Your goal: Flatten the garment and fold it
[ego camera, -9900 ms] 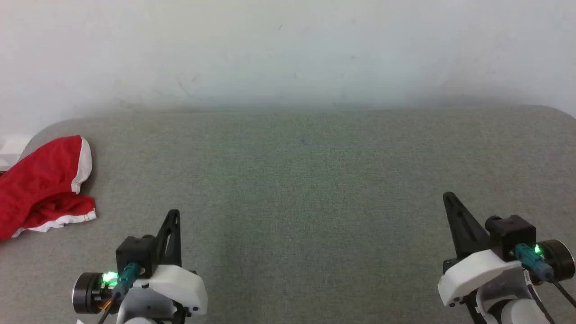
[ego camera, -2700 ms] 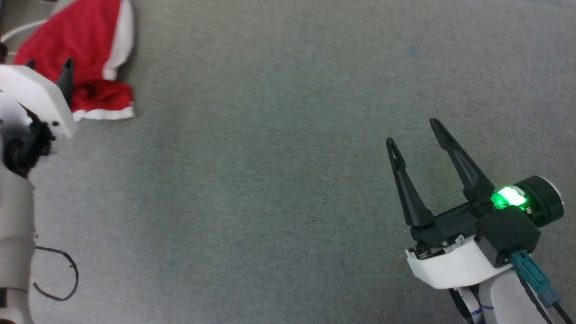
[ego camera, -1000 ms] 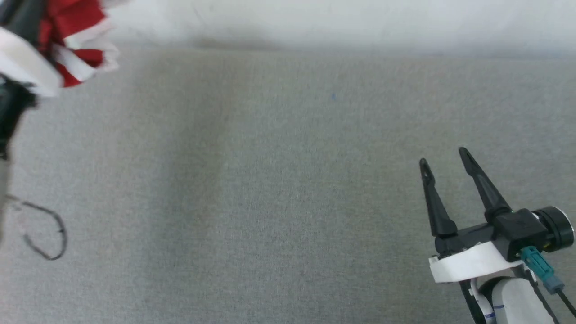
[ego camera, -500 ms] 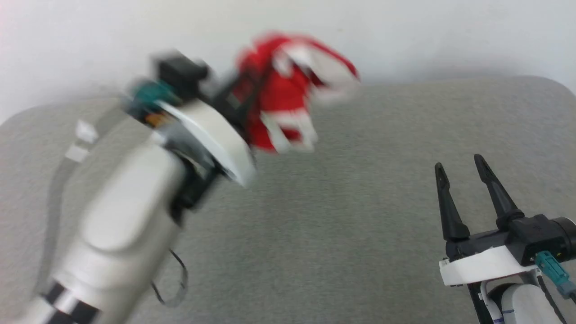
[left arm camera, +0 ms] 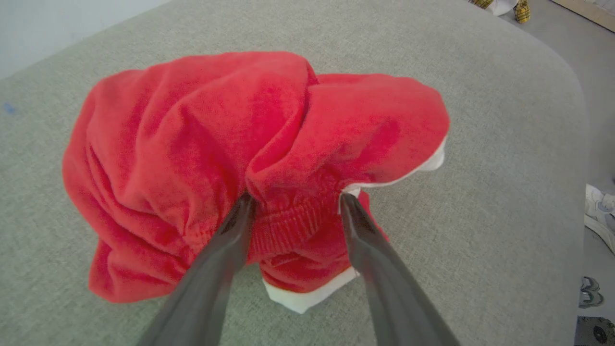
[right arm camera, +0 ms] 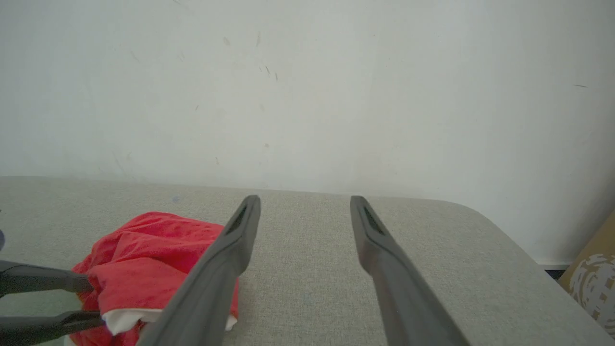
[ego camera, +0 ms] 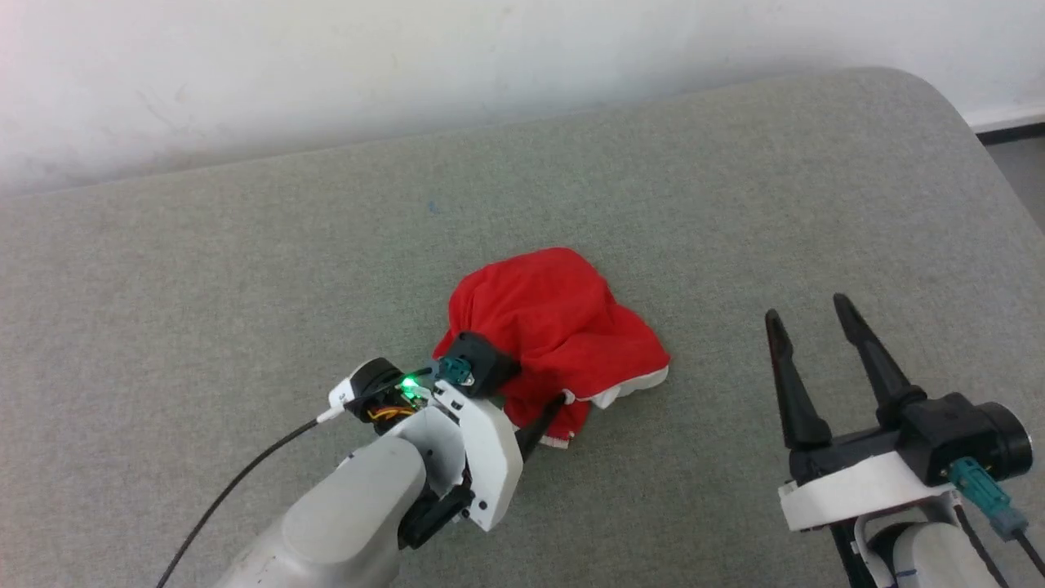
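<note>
left fingers (left arm camera: 218,262) spread, straddling crumpled garment (left arm camera: 192,125) | right fingers (ego camera: 792,392) spread; empty

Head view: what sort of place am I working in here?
Likely an indoor room set up for testing: a grey fabric-covered table against a scuffed white wall, with a shoe on the floor beside it.
</note>
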Tool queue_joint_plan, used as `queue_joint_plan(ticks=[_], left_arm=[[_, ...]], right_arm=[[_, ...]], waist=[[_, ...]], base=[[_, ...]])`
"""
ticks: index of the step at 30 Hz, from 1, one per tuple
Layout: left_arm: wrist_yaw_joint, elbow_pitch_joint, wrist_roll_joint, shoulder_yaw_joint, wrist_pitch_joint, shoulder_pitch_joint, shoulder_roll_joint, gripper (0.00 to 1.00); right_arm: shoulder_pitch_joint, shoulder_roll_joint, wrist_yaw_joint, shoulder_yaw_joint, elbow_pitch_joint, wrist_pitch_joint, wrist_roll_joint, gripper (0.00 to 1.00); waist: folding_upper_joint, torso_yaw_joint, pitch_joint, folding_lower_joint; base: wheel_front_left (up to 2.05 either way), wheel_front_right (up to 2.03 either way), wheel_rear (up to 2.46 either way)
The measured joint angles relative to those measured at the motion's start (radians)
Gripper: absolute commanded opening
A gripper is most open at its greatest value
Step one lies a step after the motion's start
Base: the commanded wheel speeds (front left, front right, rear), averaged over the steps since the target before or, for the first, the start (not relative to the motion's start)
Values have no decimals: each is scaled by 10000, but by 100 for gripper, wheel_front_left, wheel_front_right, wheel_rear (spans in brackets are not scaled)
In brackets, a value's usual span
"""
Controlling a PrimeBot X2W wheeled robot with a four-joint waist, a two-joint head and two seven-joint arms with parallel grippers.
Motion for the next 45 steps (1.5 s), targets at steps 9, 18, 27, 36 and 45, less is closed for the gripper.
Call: queue_joint_plan(ticks=[9, 18, 27, 36, 45], left_arm=[[403, -127, -247, 663, -1601, 174, -88, 100], [1841, -1816, -725, 2203, -2995, 1614, 840, 100], [3386, -4230, 251, 4100, -3237, 4631, 949, 100], [3375, -5450, 1877, 5492, -3237, 6748, 35, 100], [2801, -5511, 2656, 6466, -3237, 7144, -775, 100]], right_arm=[[295, 6, 0, -230, 422, 286, -4, 100], [907, 8, 0, -474, 370, 468, -107, 100], [1427, 8, 0, -69, 221, 276, 90, 100], [1708, 8, 0, 362, 251, 71, 253, 100], [1769, 6, 0, 512, 372, 2, 293, 100]], waist=[[0, 338, -315, 0], [0, 1236, -1347, -3], [0, 1996, -2255, -4], [0, 2187, -2618, -3], [0, 2252, -2588, -1]], base=[[0, 0, 0], [0, 0, 0], [0, 0, 0], [0, 0, 0], [0, 0, 0]])
